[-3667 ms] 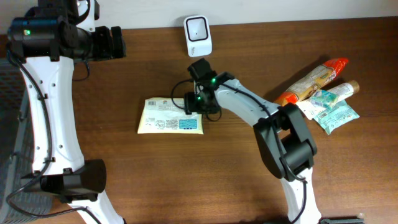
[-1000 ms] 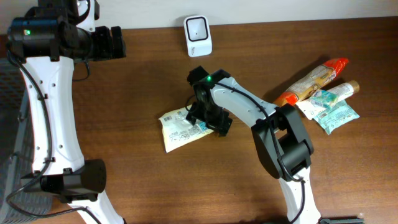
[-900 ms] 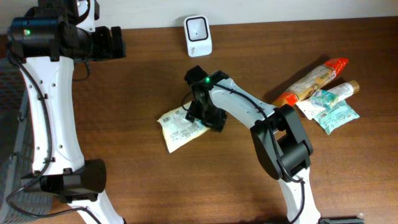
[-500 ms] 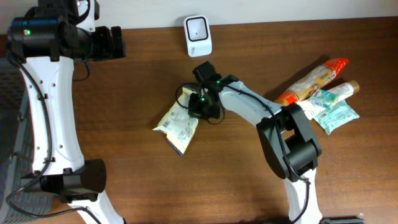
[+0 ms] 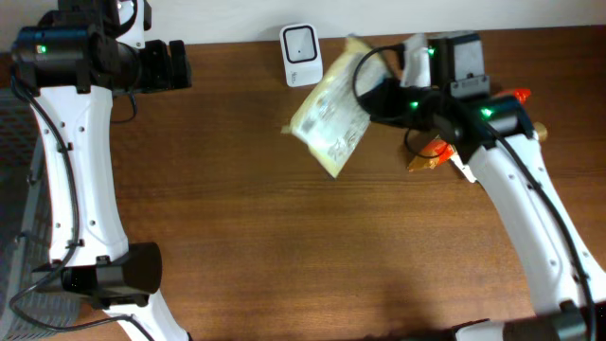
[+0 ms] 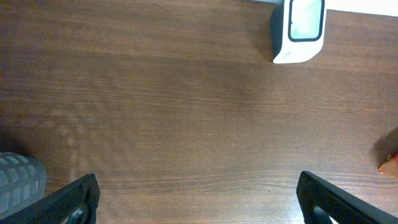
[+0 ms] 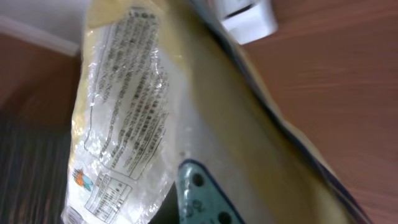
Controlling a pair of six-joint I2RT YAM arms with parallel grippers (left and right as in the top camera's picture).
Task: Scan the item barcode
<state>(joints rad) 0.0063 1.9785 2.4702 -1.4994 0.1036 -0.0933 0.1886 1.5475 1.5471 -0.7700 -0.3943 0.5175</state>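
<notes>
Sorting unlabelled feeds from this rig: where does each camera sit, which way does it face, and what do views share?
Overhead: fixed above the table, looking straight down; both arms show, right hand holding the yellow packet near the scanner.
Left wrist: on the left arm, facing down at table and scanner; its open left hand frames the bottom corners.
Right wrist: on the right arm, pressed close to the packet; one finger shows.
Shared: overhead and left wrist both see the scanner.
</notes>
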